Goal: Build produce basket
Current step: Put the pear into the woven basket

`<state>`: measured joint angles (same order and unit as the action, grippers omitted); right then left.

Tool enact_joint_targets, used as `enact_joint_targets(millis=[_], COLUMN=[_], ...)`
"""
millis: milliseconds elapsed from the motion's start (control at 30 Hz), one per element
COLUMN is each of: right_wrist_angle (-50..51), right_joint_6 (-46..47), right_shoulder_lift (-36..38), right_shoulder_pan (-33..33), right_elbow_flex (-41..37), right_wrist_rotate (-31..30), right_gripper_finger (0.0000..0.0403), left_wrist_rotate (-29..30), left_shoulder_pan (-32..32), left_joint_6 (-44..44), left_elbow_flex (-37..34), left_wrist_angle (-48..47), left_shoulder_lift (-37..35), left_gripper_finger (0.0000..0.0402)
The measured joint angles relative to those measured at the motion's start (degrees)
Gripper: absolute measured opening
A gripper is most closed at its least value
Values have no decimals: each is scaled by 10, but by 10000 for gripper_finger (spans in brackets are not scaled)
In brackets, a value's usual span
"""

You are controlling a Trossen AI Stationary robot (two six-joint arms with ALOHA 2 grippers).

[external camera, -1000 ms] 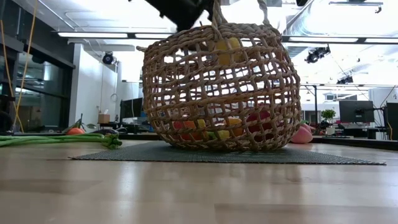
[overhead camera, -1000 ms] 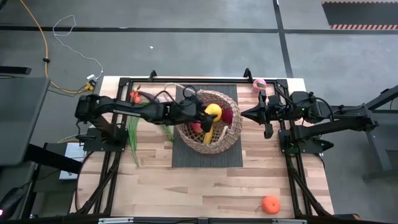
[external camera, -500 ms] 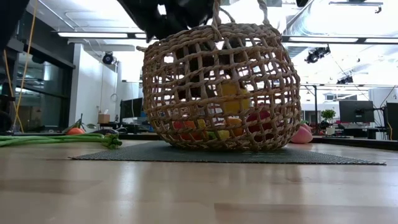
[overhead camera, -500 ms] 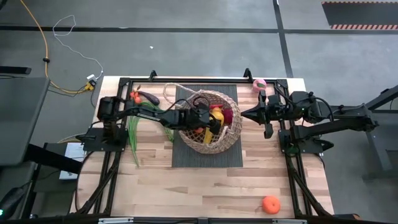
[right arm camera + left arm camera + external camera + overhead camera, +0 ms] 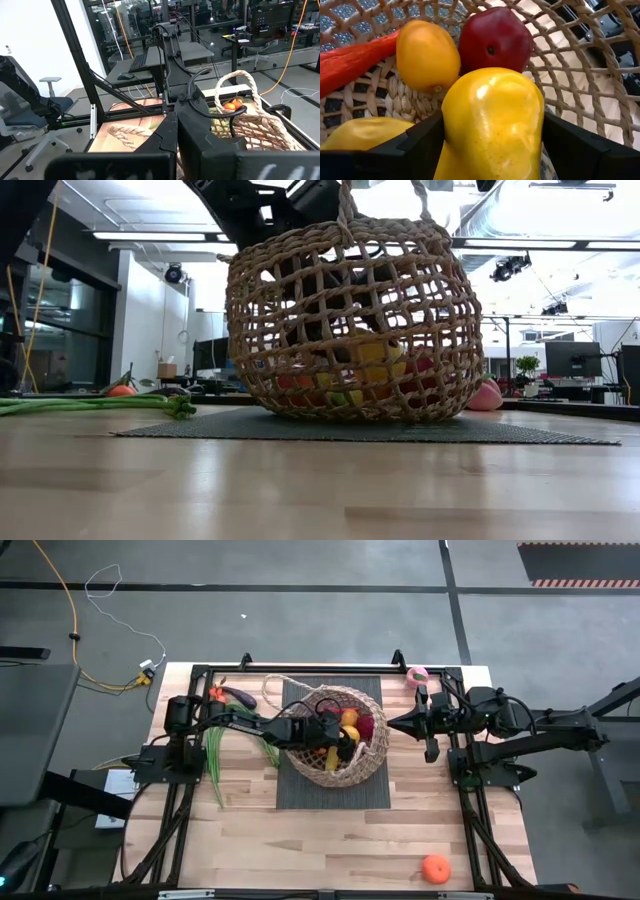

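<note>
The left gripper is reaching down inside the round tan open-weave wicker basket, which is sitting on the dark mat toward the table's far edge, its fingers pinching a plump glossy yellow fruit. Judging from here, it is best lowering the fruit until it rests beside the round orange-yellow fruit and dark red fruit, then spreading the fingers slowly and rising straight, clear of the weave. The right gripper is waiting near the table's right edge, fingers pressed together.
</note>
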<state>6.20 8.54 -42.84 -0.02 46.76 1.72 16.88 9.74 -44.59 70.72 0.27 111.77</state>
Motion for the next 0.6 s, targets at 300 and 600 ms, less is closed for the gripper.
enact_joint_targets(millis=[300,600], right_wrist_angle=[0,0], right_joint_6=[3,4], right_shoulder_lift=[0,0], right_shoulder_pan=[0,0], right_elbow_flex=[0,0], right_wrist_rotate=[0,0], right_gripper_finger=[0,0], left_wrist_rotate=[-20,-26], left_shoulder_pan=[0,1], left_joint_6=[18,40], left_elbow_flex=[0,0], left_wrist_angle=[10,10], left_shoulder_lift=[0,0], left_gripper_finger=[294,381])
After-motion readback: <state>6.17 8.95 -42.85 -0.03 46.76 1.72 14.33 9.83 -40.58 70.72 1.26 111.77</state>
